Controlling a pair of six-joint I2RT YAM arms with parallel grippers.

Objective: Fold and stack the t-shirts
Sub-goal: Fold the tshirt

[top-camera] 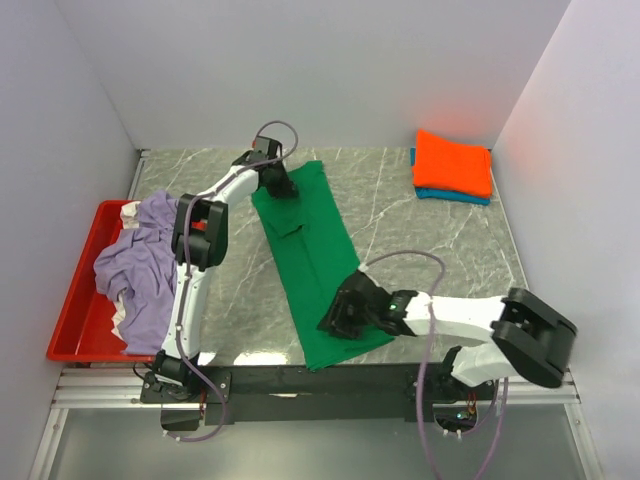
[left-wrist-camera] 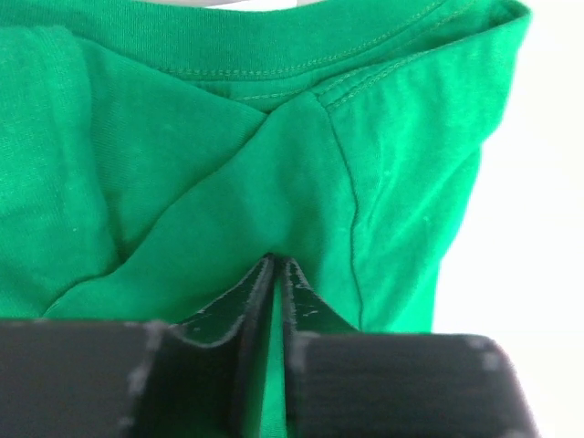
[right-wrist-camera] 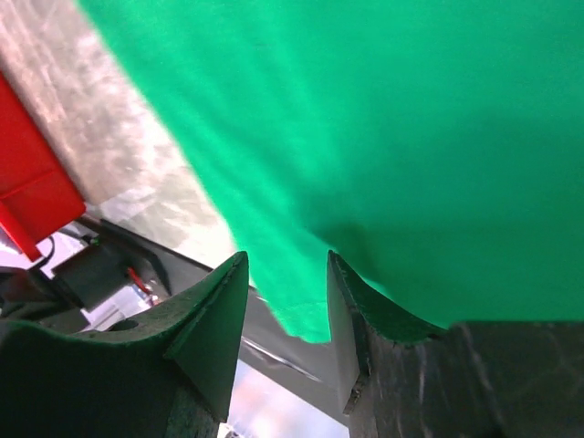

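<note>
Green t-shirt [top-camera: 310, 255]: long folded strip, diagonal on the desk [top-camera: 430, 250], far middle to near edge.
Left gripper [top-camera: 283, 186] pressed together on the collar end; right gripper [top-camera: 333, 318] spread, near hem between its fingers.

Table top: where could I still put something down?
Bare table lies between the green t-shirt and the orange t-shirt, right of centre. Crowded on the left: red tray, lavender t-shirt and the left arm.
</note>
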